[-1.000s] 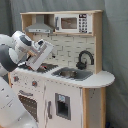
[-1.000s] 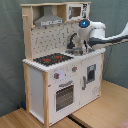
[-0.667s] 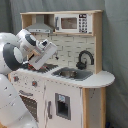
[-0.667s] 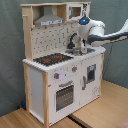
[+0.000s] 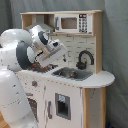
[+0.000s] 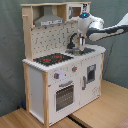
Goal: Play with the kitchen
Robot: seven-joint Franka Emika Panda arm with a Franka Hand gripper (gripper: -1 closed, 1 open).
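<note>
Reaching across the counter of the kitchen [image 5: 75, 75], which fills the centre of both exterior views, the arm brings its gripper [image 6: 76, 48] down near the sink [image 5: 73, 73] and the black faucet [image 5: 85, 59]. The gripper is spread and holds nothing. In the second exterior view the hob [image 6: 52, 58] lies to the frame-left of the gripper, with the oven door [image 6: 64, 96] below and the grey hood [image 6: 48, 20] at upper left. Judged step: an approach to the sink area. The next move probably calls for a short, careful descent that avoids striking the faucet.
</note>
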